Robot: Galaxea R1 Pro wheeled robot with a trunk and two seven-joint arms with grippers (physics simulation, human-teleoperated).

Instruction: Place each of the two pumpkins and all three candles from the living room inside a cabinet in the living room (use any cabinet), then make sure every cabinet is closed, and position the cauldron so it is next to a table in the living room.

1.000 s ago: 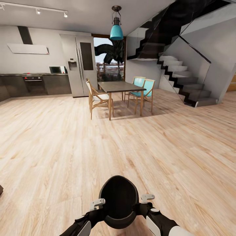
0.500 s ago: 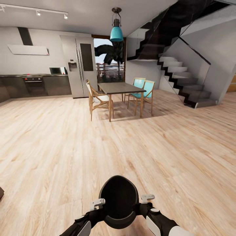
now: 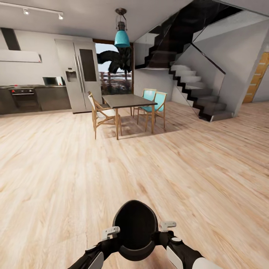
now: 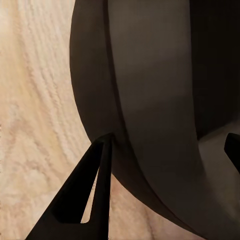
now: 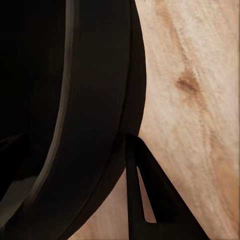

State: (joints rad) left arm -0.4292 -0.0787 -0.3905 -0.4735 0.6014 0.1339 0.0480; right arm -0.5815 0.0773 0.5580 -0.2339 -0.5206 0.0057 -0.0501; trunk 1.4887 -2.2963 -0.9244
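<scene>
Wood floor (image 3: 67,175) ahead, dining table (image 3: 125,101) and stairs (image 3: 198,93) beyond. Left gripper (image 3: 111,232) and right gripper (image 3: 168,225) each pinch the rim of the cauldron (image 3: 135,228), carried between them.

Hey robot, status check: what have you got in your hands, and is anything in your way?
Both end effectors, left and right, clamped on the cauldron rim. Open wood floor ahead; dining table farther off.
</scene>
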